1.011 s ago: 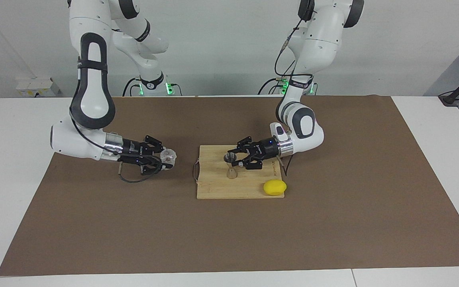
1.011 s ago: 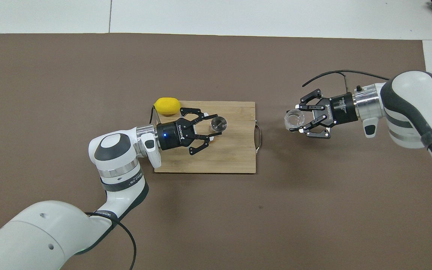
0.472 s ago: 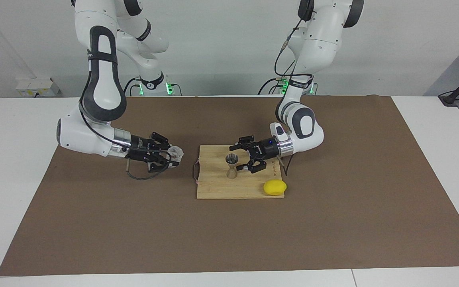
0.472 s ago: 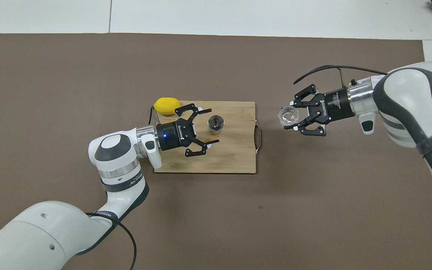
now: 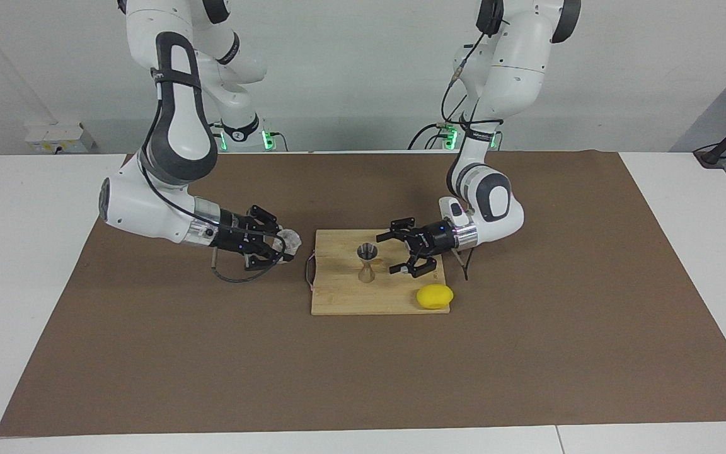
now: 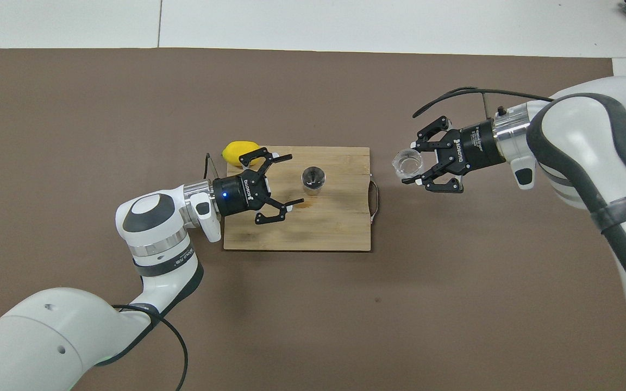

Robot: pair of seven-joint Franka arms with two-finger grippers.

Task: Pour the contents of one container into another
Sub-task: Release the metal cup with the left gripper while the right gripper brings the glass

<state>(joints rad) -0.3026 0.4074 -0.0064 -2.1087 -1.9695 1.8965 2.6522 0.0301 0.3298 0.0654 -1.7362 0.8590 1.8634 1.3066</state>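
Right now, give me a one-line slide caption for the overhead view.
Right tool carries glass tumbler toward jigger on cutting board; left tool open beside it.

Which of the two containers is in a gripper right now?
The clear glass tumbler, gripped by the right gripper above the brown mat. The steel jigger stands free and upright on the cutting board, with the open left gripper beside it.
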